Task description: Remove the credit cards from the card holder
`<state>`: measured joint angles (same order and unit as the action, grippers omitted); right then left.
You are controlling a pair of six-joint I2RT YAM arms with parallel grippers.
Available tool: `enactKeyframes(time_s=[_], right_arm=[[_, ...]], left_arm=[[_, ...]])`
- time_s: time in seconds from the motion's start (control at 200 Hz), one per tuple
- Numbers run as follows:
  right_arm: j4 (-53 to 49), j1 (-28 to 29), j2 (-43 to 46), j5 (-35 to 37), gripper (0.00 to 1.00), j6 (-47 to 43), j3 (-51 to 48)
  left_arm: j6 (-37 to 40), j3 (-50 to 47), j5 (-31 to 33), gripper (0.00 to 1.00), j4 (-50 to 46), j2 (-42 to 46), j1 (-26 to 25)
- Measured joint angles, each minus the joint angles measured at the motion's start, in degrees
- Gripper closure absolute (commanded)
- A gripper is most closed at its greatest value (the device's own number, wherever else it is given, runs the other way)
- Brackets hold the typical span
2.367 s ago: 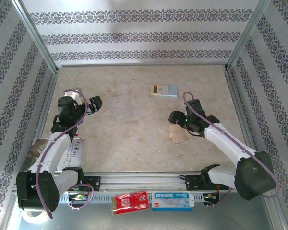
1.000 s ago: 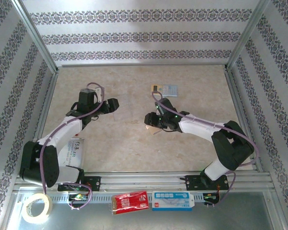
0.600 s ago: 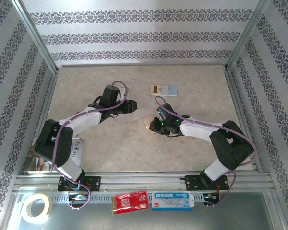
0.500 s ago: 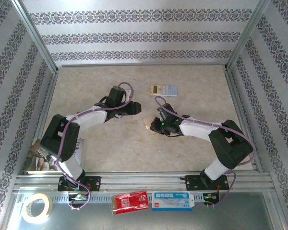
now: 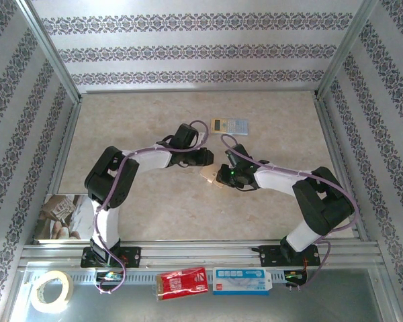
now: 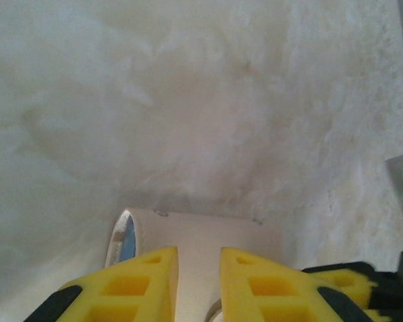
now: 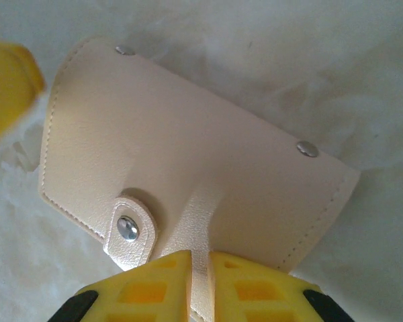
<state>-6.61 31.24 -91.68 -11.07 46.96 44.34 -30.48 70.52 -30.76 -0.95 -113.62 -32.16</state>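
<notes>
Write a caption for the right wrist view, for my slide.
Right gripper, yellow jaws shut on the near edge of the closed tan card holder, snap tab fastened.

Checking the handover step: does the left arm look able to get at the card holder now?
Likely yes. The right pincer grips the closed card holder by one edge, leaving the rest free. The left pincer sits right at it, with nothing between.

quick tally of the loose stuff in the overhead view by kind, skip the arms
card holder: 1
yellow-and-blue flat device with a small screen: 1
red packet: 1
white-and-blue box: 1
tape roll: 1
printed sheet: 1
total: 6
</notes>
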Motion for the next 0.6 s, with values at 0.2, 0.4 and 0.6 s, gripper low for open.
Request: enactKeyframes(time_s=[0.2, 0.4, 0.6], right_arm=[[-0.3, -2.3, 0.0, 0.1, 0.82, -2.5, 0.1], [-0.8, -3.8, -3.0, 0.3, 0.82, -5.0, 3.6], [0.7, -4.1, -7.1, -0.8, 0.81, -6.5, 7.1]], left_arm=[[0.0, -1.2, -1.0, 0.82, -1.1, -1.1, -1.3], [-0.9, -5.4, -1.0, 0.82, -0.8, 1.8, -2.3], [-2.3, -8.9, -1.6, 0.81, -1.5, 4.8, -5.4]])
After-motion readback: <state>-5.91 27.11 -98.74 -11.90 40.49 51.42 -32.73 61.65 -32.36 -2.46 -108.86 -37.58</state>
